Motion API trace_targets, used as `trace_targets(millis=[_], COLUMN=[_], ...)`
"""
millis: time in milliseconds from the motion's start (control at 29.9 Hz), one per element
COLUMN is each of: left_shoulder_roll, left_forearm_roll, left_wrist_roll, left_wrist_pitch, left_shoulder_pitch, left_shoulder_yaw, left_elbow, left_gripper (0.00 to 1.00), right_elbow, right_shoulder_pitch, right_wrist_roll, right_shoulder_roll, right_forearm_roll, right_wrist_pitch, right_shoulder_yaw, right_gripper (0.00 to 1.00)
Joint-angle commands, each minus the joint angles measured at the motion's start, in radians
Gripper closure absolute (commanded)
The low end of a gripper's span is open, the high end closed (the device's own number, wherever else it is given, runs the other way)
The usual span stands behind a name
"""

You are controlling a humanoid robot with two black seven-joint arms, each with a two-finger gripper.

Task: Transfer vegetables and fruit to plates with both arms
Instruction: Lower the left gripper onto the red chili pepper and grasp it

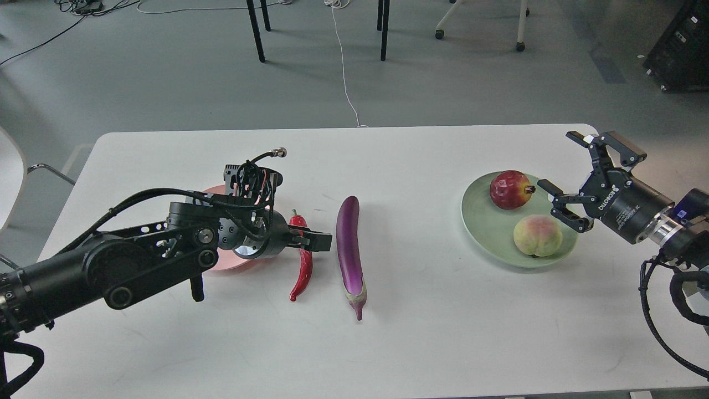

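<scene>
A shiny red chili pepper (302,271) and a long purple eggplant (349,249) lie side by side on the white table. My left gripper (313,242) reaches low across the upper part of the chili; its dark fingers overlap, so I cannot tell how they stand. The pink plate (219,265) is mostly hidden behind my left wrist. The mint green plate (487,227) holds the dark red pomegranate (509,190) and the pale peach (536,235). My right gripper (562,172) is open and empty, just right of the pomegranate.
The white table (421,332) has its far edge behind the plates and its right edge under my right arm. Chair legs (255,27) and a white cable (343,66) are on the floor beyond.
</scene>
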Motion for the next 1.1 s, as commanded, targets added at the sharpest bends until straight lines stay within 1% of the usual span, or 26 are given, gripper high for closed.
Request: trace_targets(millis=[0,201,602,636,736,769,1070], left_shoulder_roll=[-0.009,-0.029,-0.029,-0.029,-0.037,-0.038,-0.038], left_forearm_roll=[0.003,0.011,0.012,0.012,0.011,0.012,0.015], left_wrist_roll=[0.0,-0.001,-0.001,-0.001,-0.001,-0.001,-0.001], left_wrist_pitch=[0.0,0.0,0.0,0.0,0.0,0.0,0.0], left_shoulder_pitch=[0.001,0.001,0.002,0.002,0.004,0.004,0.008], left_shoulder_yaw=[0.0,0.002,0.011,0.011,0.011,0.012,0.012], left_elbow=[0.023,0.066,0.069,0.069,0.069,0.07,0.081], left_gripper=[0.0,0.01,0.07,0.08,0.21,0.23,0.23], right_elbow=[0.0,-0.003,-0.003,-0.003,-0.003,-0.003,-0.003], right_shoulder_pitch=[0.0,0.0,0.0,0.0,0.0,-0.001,-0.001], right_wrist_roll=[0.0,0.0,0.0,0.0,0.0,0.0,0.0], right_shoulder_roll=[-0.002,-0.004,-0.002,-0.002,-0.002,-0.002,-0.002], right_forearm_roll=[-0.002,-0.003,-0.003,-0.003,-0.003,-0.003,-0.003], right_wrist_pitch=[0.0,0.0,0.0,0.0,0.0,0.0,0.0], right_shoulder_yaw=[0.0,0.0,0.001,0.001,0.0,0.0,0.003], right_gripper=[0.04,0.04,0.04,0.04,0.04,0.04,0.04])
